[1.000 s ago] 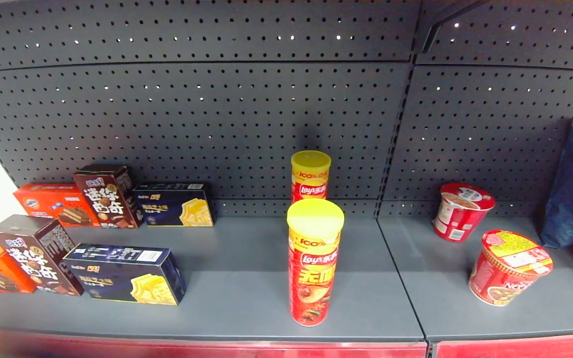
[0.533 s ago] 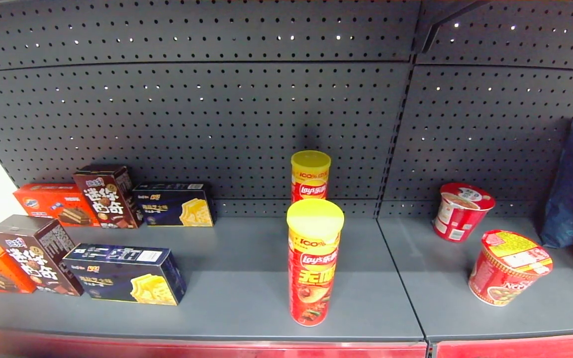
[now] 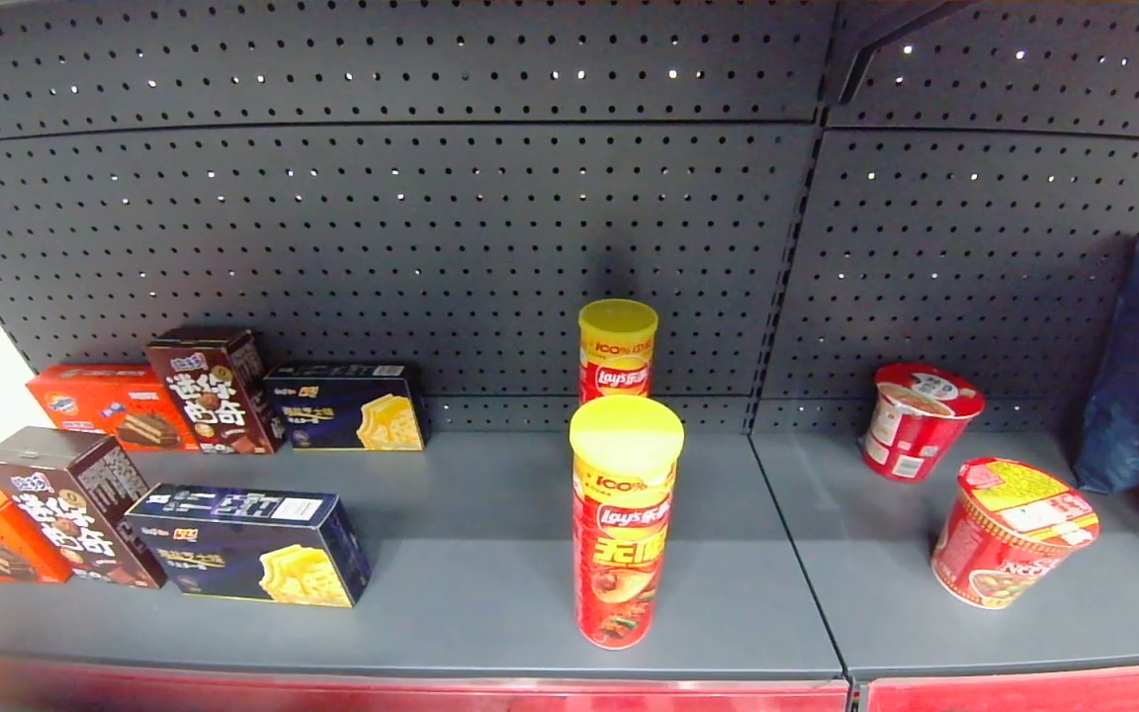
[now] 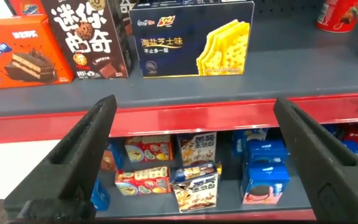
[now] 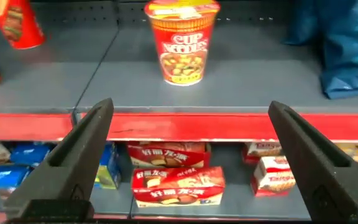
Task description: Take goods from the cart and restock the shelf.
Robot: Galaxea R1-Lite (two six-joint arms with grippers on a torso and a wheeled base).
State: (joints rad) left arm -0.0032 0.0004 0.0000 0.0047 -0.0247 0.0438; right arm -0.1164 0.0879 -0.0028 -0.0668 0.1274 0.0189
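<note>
Jaws spread wide on both: left gripper (image 4: 194,104) facing a cracker box (image 4: 191,38) (navy), right gripper (image 5: 191,107) facing a noodle cup (image 5: 181,40).

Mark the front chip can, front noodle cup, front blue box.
front chip can (image 3: 622,554), head view, red body.
front noodle cup (image 5: 181,46), right wrist view, printed side.
front blue box (image 4: 191,40), left wrist view, front face.

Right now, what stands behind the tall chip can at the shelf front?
A second chip can with a yellow lid, upright near the pegboard wall. The front can covers its lower part.
</note>
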